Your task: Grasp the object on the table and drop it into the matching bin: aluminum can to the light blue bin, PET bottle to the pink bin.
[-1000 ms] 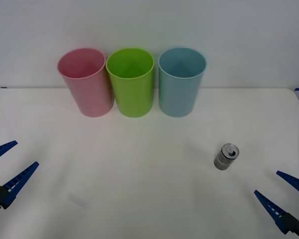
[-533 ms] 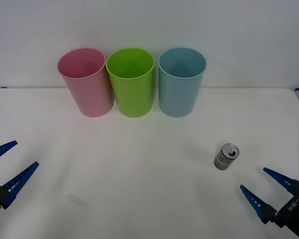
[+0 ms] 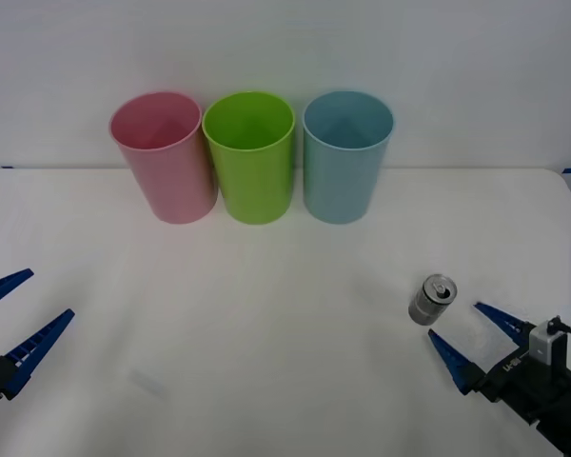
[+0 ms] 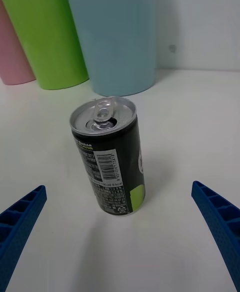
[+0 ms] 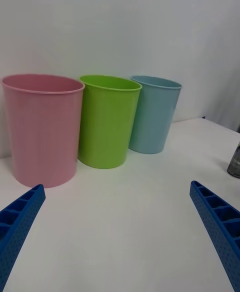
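Two wide-spread fingers of our right gripper (image 3: 468,341) frame the aluminum can (image 3: 432,299) at the lower right of the table (image 3: 266,314), ready to close, while our left gripper (image 3: 14,319) waits open at lower left.

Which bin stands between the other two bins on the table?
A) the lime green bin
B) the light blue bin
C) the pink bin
A: in the front view the lime green bin stands in the row between the pink bin and the light blue bin.
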